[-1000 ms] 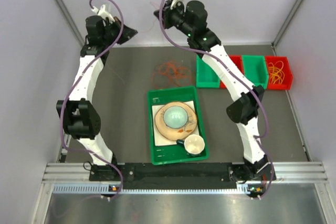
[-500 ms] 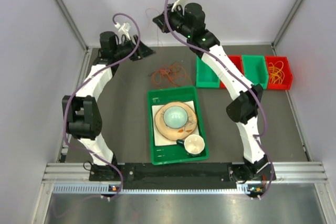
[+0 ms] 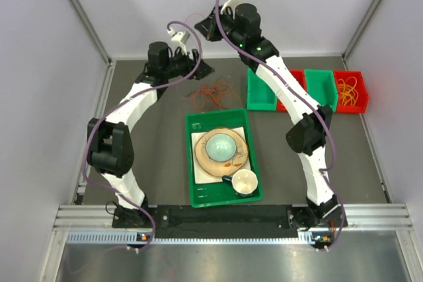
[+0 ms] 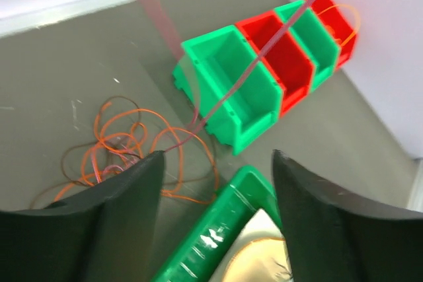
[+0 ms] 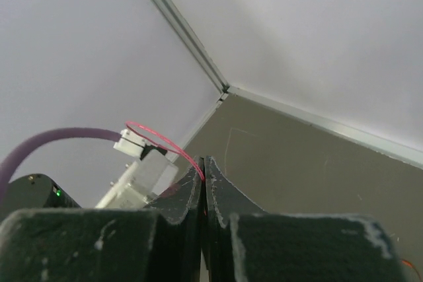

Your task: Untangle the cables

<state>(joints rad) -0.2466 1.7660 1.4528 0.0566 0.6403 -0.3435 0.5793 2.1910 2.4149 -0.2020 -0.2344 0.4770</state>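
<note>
An orange and dark tangle of cables lies on the grey table behind the green tray. My left gripper hovers just left of it, open with nothing between its fingers. In the left wrist view the tangle sits ahead of the left finger, and a taut red cable rises from it toward the upper right. My right gripper is raised high over the back of the table. In the right wrist view its jaws are shut on that red cable, which loops out to the left.
A green tray at centre holds a plate with a pale bowl and a cup; its rim lies below the left jaws. Green and red bins line the back right; the far red bin holds orange cables.
My left arm has swung right toward the tangle and its gripper has gone from shut to open. The right gripper stays raised and shut on the red cable.
</note>
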